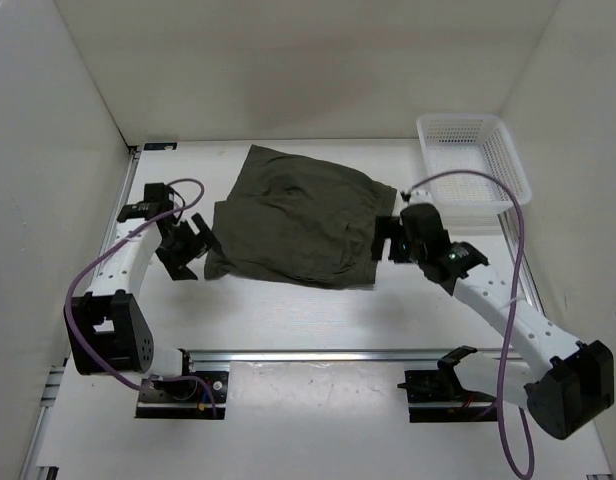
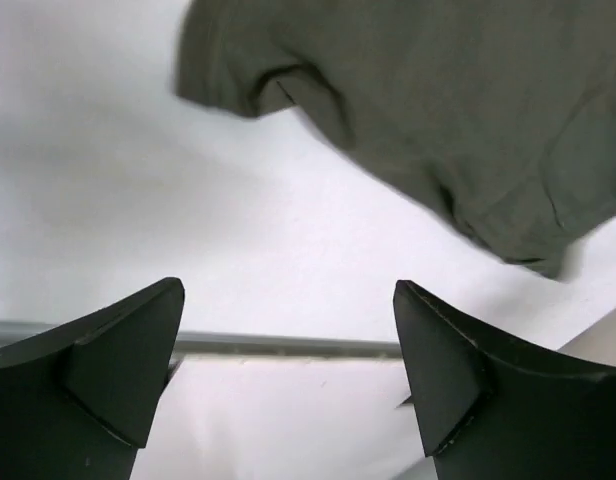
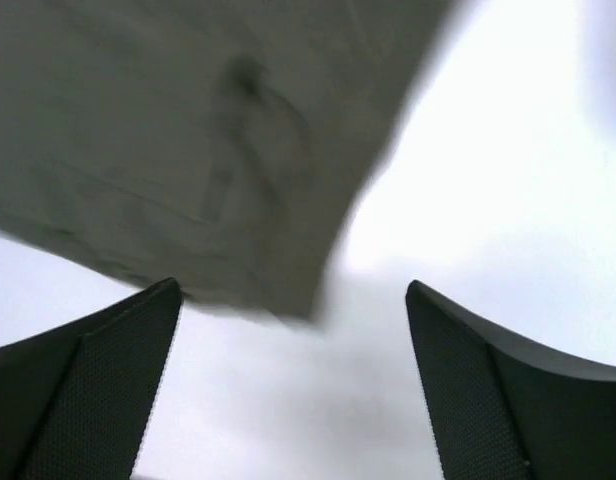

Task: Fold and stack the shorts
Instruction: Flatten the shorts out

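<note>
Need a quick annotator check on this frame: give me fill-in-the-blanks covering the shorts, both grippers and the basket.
1. The left gripper and the right gripper are both ____, holding nothing.
2. The shorts lie on the table ____ the two grippers.
3. The white basket sits at the far corner on the ____ arm's side.

Missing words: open; between; right

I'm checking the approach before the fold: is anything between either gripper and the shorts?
Nothing visible. The open left gripper and open right gripper flank the shorts with only bare table between. The white basket stands at the far right, clear of both.
</note>
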`<state>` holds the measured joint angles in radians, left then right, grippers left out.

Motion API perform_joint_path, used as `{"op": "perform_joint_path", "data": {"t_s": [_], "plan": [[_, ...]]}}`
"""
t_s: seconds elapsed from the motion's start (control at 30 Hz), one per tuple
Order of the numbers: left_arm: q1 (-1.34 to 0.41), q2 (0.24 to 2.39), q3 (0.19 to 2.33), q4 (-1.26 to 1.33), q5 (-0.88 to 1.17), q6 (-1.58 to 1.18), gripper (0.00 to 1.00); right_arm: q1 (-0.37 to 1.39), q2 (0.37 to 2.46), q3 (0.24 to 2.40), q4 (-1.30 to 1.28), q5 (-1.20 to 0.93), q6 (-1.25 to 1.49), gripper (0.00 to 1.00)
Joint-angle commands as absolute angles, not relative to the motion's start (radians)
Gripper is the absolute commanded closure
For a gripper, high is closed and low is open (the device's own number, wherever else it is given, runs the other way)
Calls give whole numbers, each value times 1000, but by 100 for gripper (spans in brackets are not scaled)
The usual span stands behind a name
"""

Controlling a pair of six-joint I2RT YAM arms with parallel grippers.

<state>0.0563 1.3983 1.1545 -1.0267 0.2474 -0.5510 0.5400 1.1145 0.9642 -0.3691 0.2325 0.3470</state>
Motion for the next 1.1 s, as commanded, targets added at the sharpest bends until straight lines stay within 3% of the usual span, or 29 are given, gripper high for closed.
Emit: {"op": "perform_joint_path", "data": {"t_s": [0.0,0.03,0.07,0.1,0.13,0.17,0.2,0.23,0.27,0.33,0.37,0.4,0.43,0.47,0.5,0.53,0.57,0.7,0.83,0.93,0.97,1.07], "plan": [[52,1333,1100,-997,242,-522,4,545,953,872,-458,371,501,8],[52,1321,1100,-997,233,-522,9,545,922,841,-481,386,535,15],[52,1321,1100,-997,233,-522,29,545,872,832,-524,397,605,27],[52,1321,1115,-997,224,-511,42,532,856,831,-549,397,642,38],[52,1321,1127,-997,210,-511,56,520,856,831,-580,375,679,63],[52,1321,1127,-997,210,-511,67,520,856,831,-606,345,716,75],[52,1344,1137,-1006,196,-511,87,505,865,831,-645,306,773,85],[52,1359,1137,-1006,167,-511,90,493,897,831,-661,261,802,98],[52,1376,1137,-1006,154,-521,90,492,913,831,-661,161,828,100],[61,1437,1137,-994,150,-522,90,492,948,799,-638,62,909,100],[61,1457,1137,-982,161,-531,83,492,948,751,-609,11,939,100],[61,1492,1117,-973,187,-531,64,492,957,723,-538,-77,1000,89],[61,1493,1117,-960,187,-531,64,492,957,692,-499,-78,1032,89],[61,1505,1088,-944,221,-540,33,492,957,631,-461,-137,1064,76],[61,1520,1072,-908,221,-549,22,492,957,603,-424,-159,1093,69],[70,1529,1060,-893,233,-549,18,492,948,579,-360,-172,1141,61],[71,1554,1049,-881,233,-549,17,492,948,557,-332,-181,1158,47],[71,1632,1049,-844,233,-549,18,483,983,494,-250,-181,1169,28],[71,1710,1049,-819,224,-549,23,472,1064,494,-160,-181,1169,22],[71,1752,1063,-810,215,-549,33,472,1129,526,-133,-147,1157,21],[71,1765,1077,-810,215,-549,48,472,1152,540,-124,-138,1138,21],[71,1778,1098,-810,204,-549,80,472,1264,581,-124,-98,1117,23]]}}
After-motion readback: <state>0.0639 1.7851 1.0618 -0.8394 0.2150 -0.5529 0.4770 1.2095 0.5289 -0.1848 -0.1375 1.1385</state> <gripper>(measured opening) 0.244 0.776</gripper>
